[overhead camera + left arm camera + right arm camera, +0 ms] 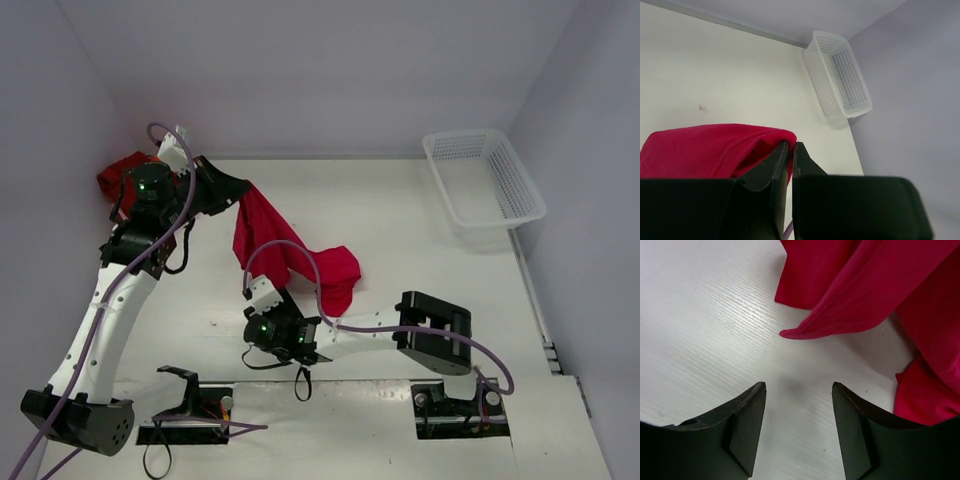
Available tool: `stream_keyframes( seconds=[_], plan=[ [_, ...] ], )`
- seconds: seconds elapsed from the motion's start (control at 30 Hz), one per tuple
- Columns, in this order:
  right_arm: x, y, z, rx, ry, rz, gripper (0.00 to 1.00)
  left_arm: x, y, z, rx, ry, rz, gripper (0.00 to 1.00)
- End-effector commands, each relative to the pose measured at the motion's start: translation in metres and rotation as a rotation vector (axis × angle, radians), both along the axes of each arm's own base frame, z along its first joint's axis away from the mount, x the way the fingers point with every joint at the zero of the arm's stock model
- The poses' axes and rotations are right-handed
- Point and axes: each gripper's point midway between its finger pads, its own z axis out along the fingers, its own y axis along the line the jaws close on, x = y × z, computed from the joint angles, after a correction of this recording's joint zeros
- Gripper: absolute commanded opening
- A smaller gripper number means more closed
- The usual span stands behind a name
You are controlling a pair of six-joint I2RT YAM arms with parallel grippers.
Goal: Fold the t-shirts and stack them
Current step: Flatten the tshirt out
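1. My left fingers [772, 167] are pressed together on the red t-shirt [290, 250]. In the left wrist view, a folded edge of the cloth is pinched right between them.
2. From above, that shirt hangs from the left fingers as a slanted band. Its far-left end is lifted, and its lower end lies crumpled on the surface [420, 250] near the middle.
3. My right fingers [747, 415] are spread apart with nothing between them. They sit low over bare surface, just short of the shirt's near edge. A pointed corner of cloth lies ahead of them, not touching either finger.
4. A second, darker red t-shirt [118, 175] is bunched in the far-left corner, partly hidden behind the left arm [100, 320]. I cannot tell whether it is folded.
5. The white mesh basket [485, 175] sits at the far-right side of the surface, well apart from both shirts.
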Motion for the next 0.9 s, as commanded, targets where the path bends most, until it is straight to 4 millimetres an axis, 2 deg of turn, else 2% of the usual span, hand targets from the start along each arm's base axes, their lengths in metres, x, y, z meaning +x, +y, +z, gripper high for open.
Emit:
stream_keyframes(
  seconds=[0.0,0.17,0.33,0.4,0.43,0.5,0.53,0.6,0.63,0.7,0.87],
  plan=[
    [0.008,0.016,0.025,0.084,-0.056,-0.049,0.52,-0.004,0.001,0.038,-0.035,-0.138,-0.012,0.00],
    [0.010,0.026,0.032,0.084,-0.084,-0.035,0.49,-0.004,0.003,0.037,-0.035,-0.137,-0.007,0.00],
    [0.013,0.027,0.040,0.069,-0.108,-0.031,0.48,-0.004,0.004,0.036,-0.034,-0.138,-0.006,0.00],
    [0.013,0.020,0.044,0.062,-0.121,-0.052,0.52,-0.004,0.006,0.035,-0.029,-0.134,-0.002,0.00],
    [0.013,0.014,0.050,0.061,-0.123,-0.062,0.53,-0.004,0.008,0.034,-0.027,-0.133,0.001,0.00],
    [0.012,-0.001,0.049,0.054,-0.121,-0.092,0.56,-0.003,0.013,0.034,-0.022,-0.136,0.014,0.00],
    [0.011,-0.006,0.059,0.077,-0.119,-0.101,0.57,-0.003,0.014,0.033,-0.022,-0.134,0.014,0.00],
    [0.011,-0.021,0.055,0.074,-0.107,-0.131,0.57,-0.003,0.017,0.034,-0.027,-0.133,0.020,0.00],
    [0.011,-0.025,0.063,0.097,-0.111,-0.142,0.57,-0.002,0.020,0.035,-0.031,-0.134,0.030,0.00],
    [0.013,-0.034,0.060,0.091,-0.103,-0.156,0.57,-0.002,0.021,0.035,-0.041,-0.137,0.026,0.00],
    [0.017,-0.036,0.064,0.083,-0.120,-0.172,0.57,-0.002,0.022,0.036,-0.044,-0.135,0.030,0.00]
  ],
)
